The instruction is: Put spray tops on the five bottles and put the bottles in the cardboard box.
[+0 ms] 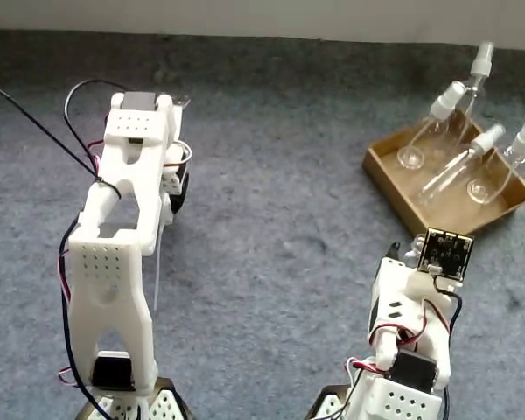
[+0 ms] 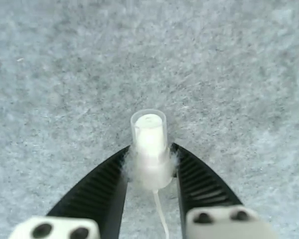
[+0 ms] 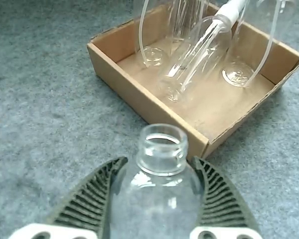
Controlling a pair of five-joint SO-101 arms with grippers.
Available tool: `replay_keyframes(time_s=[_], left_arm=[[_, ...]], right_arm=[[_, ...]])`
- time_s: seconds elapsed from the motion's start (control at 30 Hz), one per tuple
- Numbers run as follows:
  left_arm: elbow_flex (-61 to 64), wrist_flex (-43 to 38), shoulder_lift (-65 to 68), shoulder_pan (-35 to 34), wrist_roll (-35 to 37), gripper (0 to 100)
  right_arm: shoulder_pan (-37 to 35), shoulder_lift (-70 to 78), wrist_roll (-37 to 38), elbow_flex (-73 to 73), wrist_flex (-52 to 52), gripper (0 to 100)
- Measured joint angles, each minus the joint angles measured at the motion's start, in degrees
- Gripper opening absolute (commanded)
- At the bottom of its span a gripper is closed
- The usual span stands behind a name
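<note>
Grey carpet (image 1: pixel 271 175) covers the table, and the cardboard box (image 1: pixel 389 179) sits at the far side with four capped bottles (image 1: pixel 446 171) leaning in it. The left gripper (image 2: pixel 149 152) is pinched tight around the last spray top (image 2: pixel 149 134), cap end pointing away from the wrist, its dip tube (image 2: pixel 162 219) trailing back between the fingers. The right gripper (image 3: pixel 159 162) is clamped around the uncapped bottle (image 3: pixel 157 209) just in front of the box, long axis roughly upright, open mouth facing up. The two arms are well apart, and I'd worry about the mating: that thin tube could catch the narrow rim if it's off-axis, and the smooth bottle could twist in the grip.
</note>
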Motion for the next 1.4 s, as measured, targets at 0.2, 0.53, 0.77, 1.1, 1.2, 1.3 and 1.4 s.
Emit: replay_keyframes(time_s=[0.2,0.53,0.77,1.1,1.2,1.3,1.4], left_arm=[[4.0,0.0,-5.5,0.0,0.0,32],[14.3,0.0,-9.4,0.1,0.0,38],[15.1,0.0,-18.8,-0.9,0.0,37],[34.3,-7.1,-34.6,-1.0,0.0,37],[41.2,-15.9,-34.7,-1.0,0.0,37],[47.1,-23.3,-34.7,-1.0,0.0,37],[50.5,-28.0,-34.7,-1.1,0.0,36]], right_arm=[[0.0,0.0,0.0,0.0,0.0,9.9],[0.0,0.0,0.0,0.0,0.0,9.9],[0.0,0.0,0.0,0.0,0.0,9.9],[0.0,0.0,0.0,0.0,0.0,9.9],[0.0,0.0,0.0,0.0,0.0,9.9],[0.0,0.0,0.0,0.0,0.0,9.9],[0.0,0.0,0.0,0.0,0.0,9.9]])
